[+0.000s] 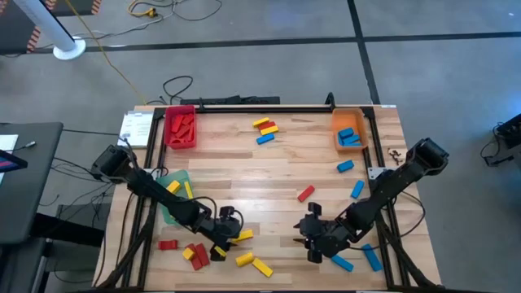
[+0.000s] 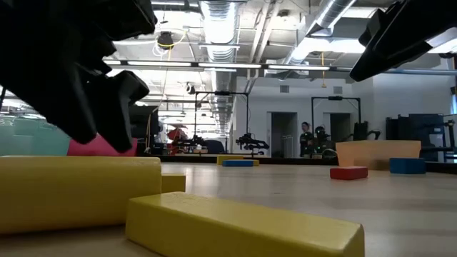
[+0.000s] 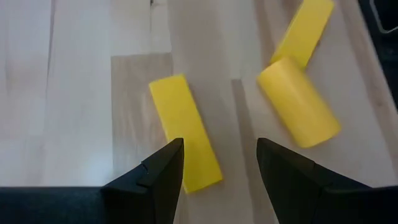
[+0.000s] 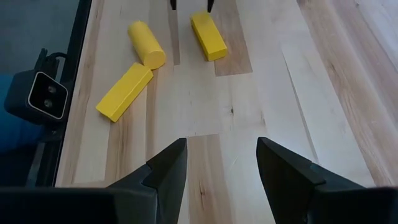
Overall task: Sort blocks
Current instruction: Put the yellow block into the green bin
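My left gripper (image 3: pixel 220 167) stands open near the table's front edge, its fingers over the near end of a flat yellow block (image 3: pixel 185 148) that lies on the wood. One finger overlaps that block's end; whether it touches it I cannot tell. A yellow cylinder block (image 3: pixel 299 103) and another yellow bar (image 3: pixel 305 28) lie just beyond. In the high view my left gripper (image 1: pixel 230 231) is beside this yellow block (image 1: pixel 242 236). My right gripper (image 4: pixel 221 168) hangs open over bare wood at the front right (image 1: pixel 312 240), with nothing between its fingers.
A green tray (image 1: pixel 168 210) with yellow blocks sits at the left, a red tray (image 1: pixel 181 129) at the far left, an orange tray (image 1: pixel 350 130) with blue blocks at the far right. Red blocks (image 1: pixel 168 244) lie front left, blue blocks (image 1: pixel 342 262) front right, a red block (image 1: pixel 305 193) mid-table.
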Controlling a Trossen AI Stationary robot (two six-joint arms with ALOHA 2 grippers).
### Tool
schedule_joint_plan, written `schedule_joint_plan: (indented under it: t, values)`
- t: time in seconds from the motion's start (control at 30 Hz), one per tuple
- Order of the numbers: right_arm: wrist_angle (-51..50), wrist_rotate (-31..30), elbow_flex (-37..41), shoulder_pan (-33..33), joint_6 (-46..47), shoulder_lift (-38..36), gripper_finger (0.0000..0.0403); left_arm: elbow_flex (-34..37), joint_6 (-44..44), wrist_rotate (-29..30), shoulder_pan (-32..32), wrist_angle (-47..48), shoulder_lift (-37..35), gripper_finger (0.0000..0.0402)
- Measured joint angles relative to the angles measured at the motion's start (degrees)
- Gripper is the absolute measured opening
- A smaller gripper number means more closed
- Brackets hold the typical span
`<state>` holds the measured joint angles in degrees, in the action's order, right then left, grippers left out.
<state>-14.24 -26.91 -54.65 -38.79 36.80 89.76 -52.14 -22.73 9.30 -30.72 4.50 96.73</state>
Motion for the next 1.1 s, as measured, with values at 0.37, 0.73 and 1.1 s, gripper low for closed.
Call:
schedule_joint_plan:
  t: [0.37, 0.73, 1.1]
  values:
    - [0.80, -0.13, 0.00, 0.05, 0.02, 0.00, 0.0209, 0.00, 0.08, 3.92, 1.11, -2.17, 3.74, 0.0234]
    - [1.16, -0.14, 0.00, -0.17, 0.02, 0.00, 0.0209, 0.00, -0.66, 4.12, -0.14, -2.87, 3.80, 0.0241]
    - [1.60, -0.16, 0.00, -0.17, 0.04, 0.00, 0.0209, -0.04, -1.80, 7.54, -0.33, -1.65, 6.41, 0.0211]
